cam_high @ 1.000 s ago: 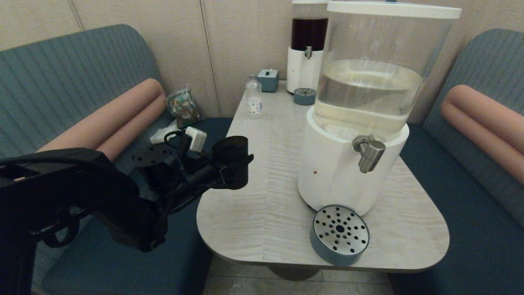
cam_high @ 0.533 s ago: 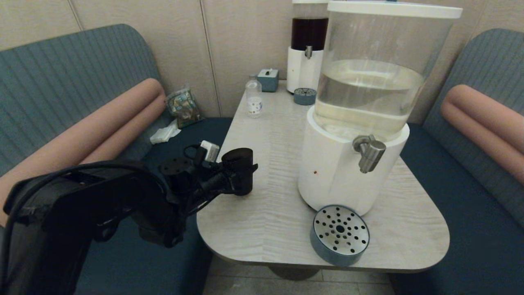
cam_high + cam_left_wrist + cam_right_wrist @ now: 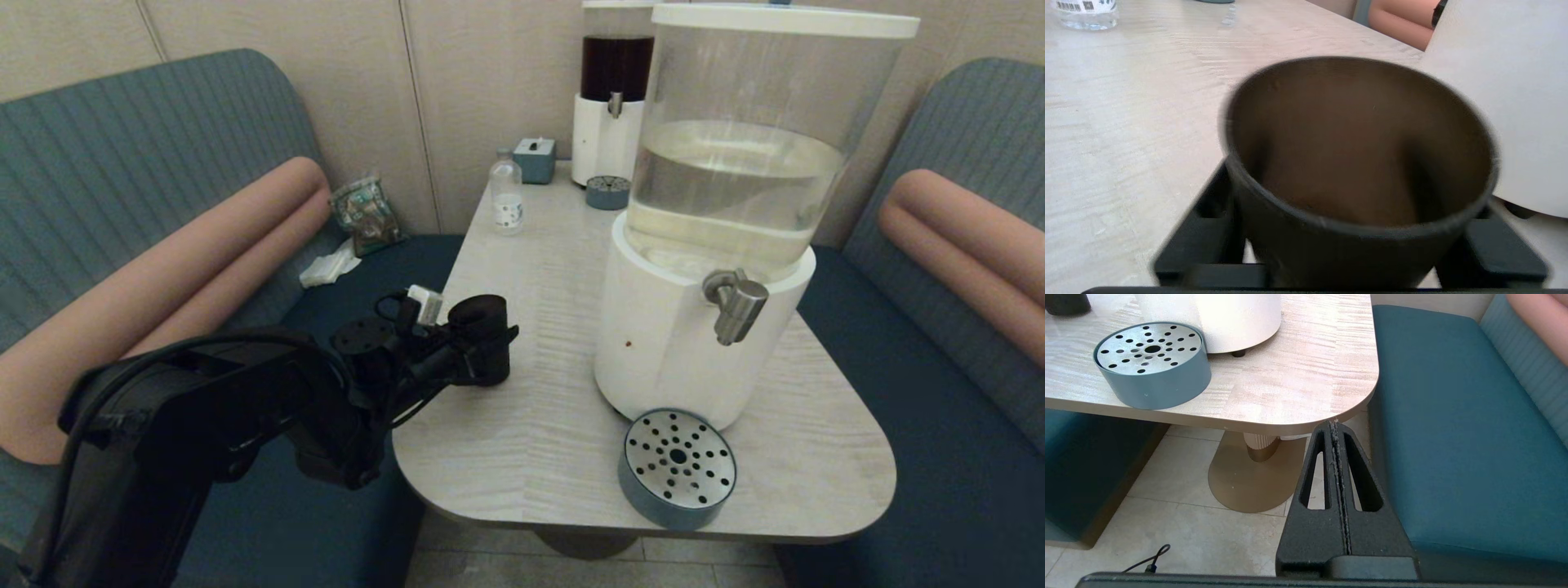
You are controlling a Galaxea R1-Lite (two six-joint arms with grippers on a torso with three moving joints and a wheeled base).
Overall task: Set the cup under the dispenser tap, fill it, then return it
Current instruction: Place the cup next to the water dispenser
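The dark smoky-brown cup (image 3: 483, 335) is upright and low over the left edge of the table (image 3: 539, 441), with my left gripper (image 3: 486, 349) shut on it. In the left wrist view the cup (image 3: 1359, 163) fills the picture, with a black finger (image 3: 1208, 228) on each side; I cannot tell whether its base touches the table. The steel dispenser tap (image 3: 737, 305) sticks out of the white-based clear-tank dispenser (image 3: 669, 351), well to the right of the cup. My right gripper (image 3: 1336, 428) is parked shut below the table's near right corner.
A blue drip tray with a perforated steel top (image 3: 678, 467) sits below the tap near the front edge. At the back stand a small clear bottle (image 3: 506, 196), a tissue box (image 3: 535, 158), the dark-liquid dispenser (image 3: 614, 98) and its small tray (image 3: 608, 192). Benches flank the table.
My left gripper has carried the cup down and to the right, from above the bench to low over the table's left edge. The right arm has not moved.
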